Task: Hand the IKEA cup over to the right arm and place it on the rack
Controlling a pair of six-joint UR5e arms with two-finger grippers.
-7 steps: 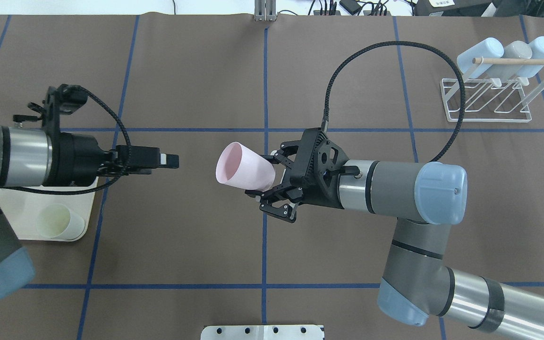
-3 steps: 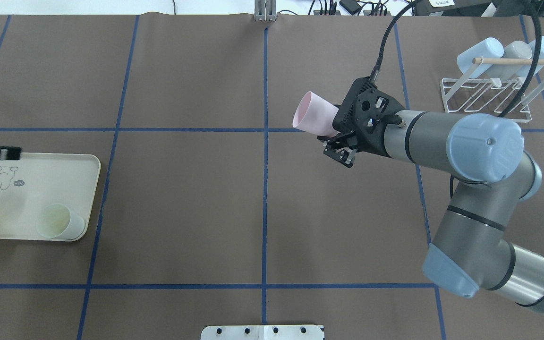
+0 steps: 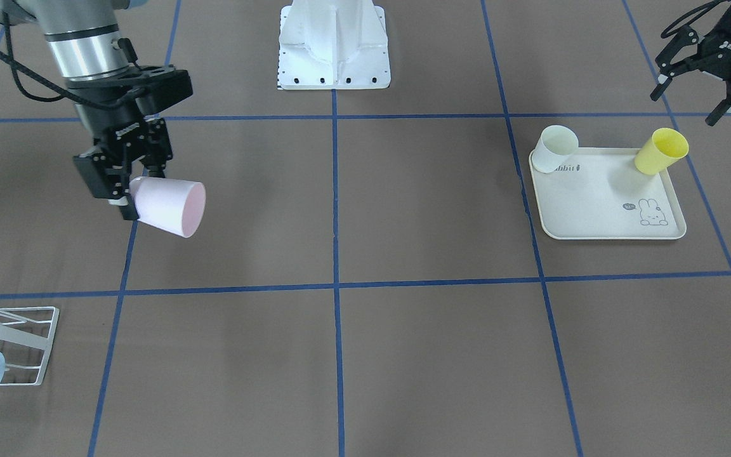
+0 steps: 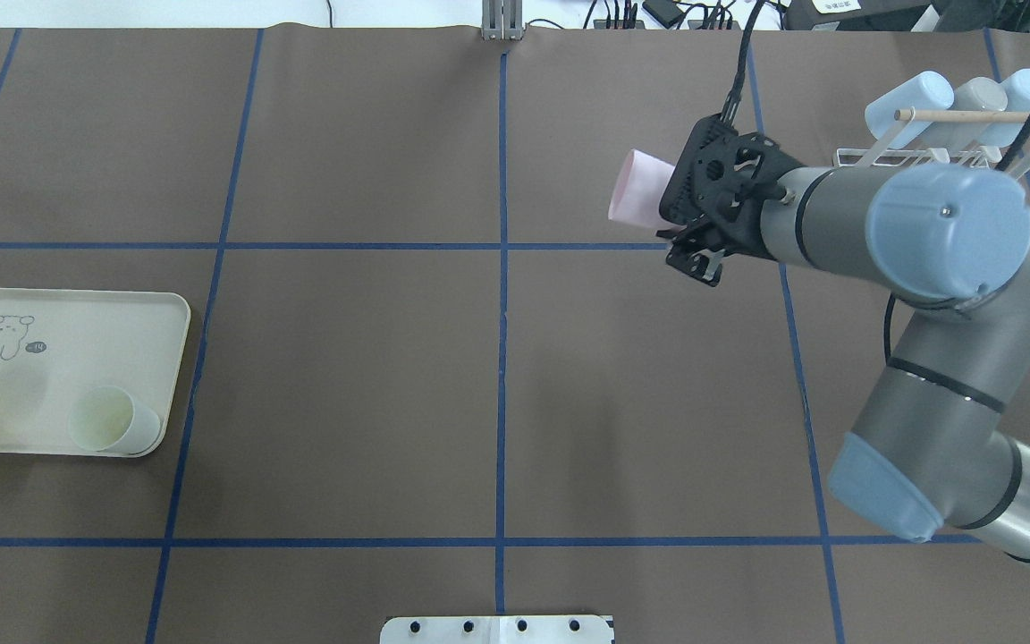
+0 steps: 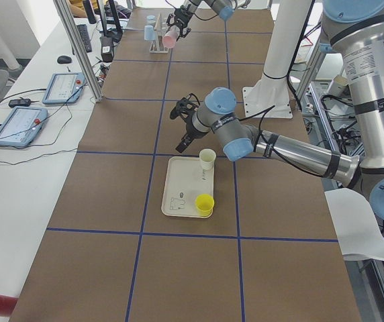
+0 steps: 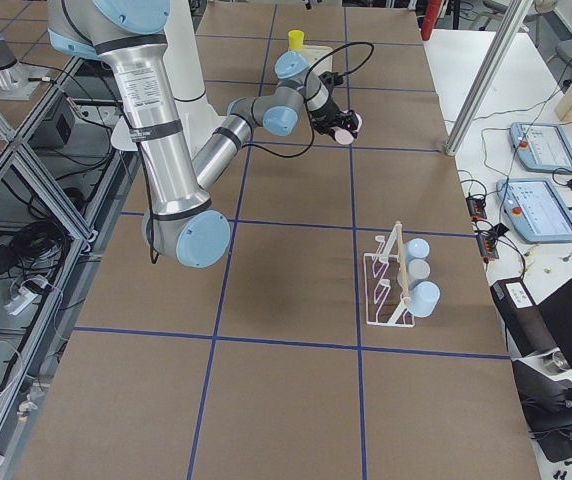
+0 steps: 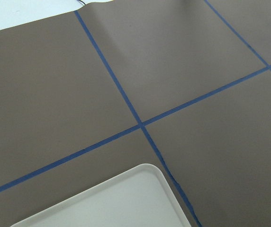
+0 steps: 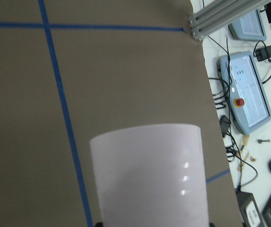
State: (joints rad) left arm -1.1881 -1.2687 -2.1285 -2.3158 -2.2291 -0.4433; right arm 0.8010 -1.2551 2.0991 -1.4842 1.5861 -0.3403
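Cup (image 3: 169, 206) | I held it clamped in my right gripper (image 3: 132, 190) | swung it closer to rack (image 4: 944, 114) | left gripper (image 3: 684, 108) gaped, retreated.

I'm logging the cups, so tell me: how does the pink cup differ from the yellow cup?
The pink cup is clamped in the right gripper in mid-air, mouth sideways; the yellow cup stands mouth-up on the tray, ungripped. The pink cup is pale, the yellow cup bright. Both are plain tapered cups.
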